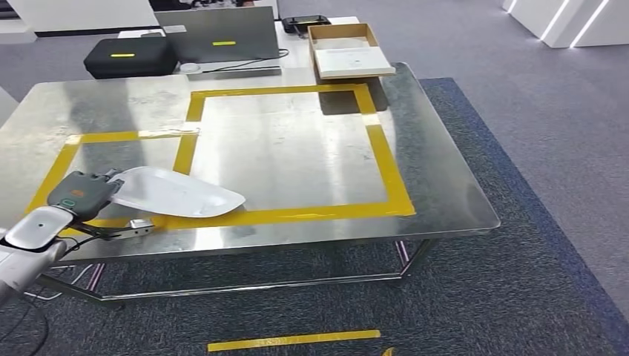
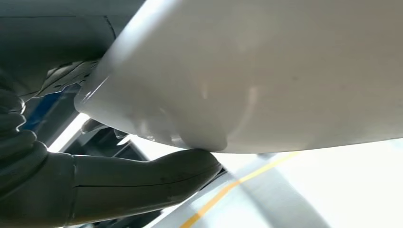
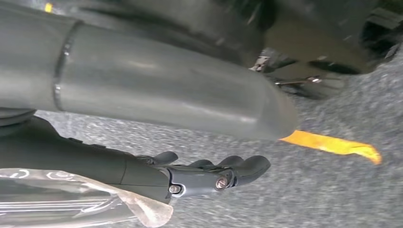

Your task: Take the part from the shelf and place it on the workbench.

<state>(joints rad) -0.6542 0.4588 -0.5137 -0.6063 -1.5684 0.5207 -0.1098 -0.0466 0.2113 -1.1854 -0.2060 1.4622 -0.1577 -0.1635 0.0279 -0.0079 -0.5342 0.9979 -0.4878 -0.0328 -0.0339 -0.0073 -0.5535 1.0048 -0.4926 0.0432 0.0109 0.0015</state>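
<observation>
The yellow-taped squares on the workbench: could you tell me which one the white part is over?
Partly over both squares; the white part held by the left hand lies across the tape between them.

— Any writing you can make out here?

— None that reads. The black case (image 1: pixel 130 56) at the upper left of the head view carries a small yellow strip, and the grey laptop lid (image 1: pixel 217 34) beside it another, both too small to show letters.

— And the cardboard box (image 1: pixel 348 50) at top centre?

— The white sheet in it is faintly printed, blurred past reading.

— The wrist views?

— No text in them.
</observation>
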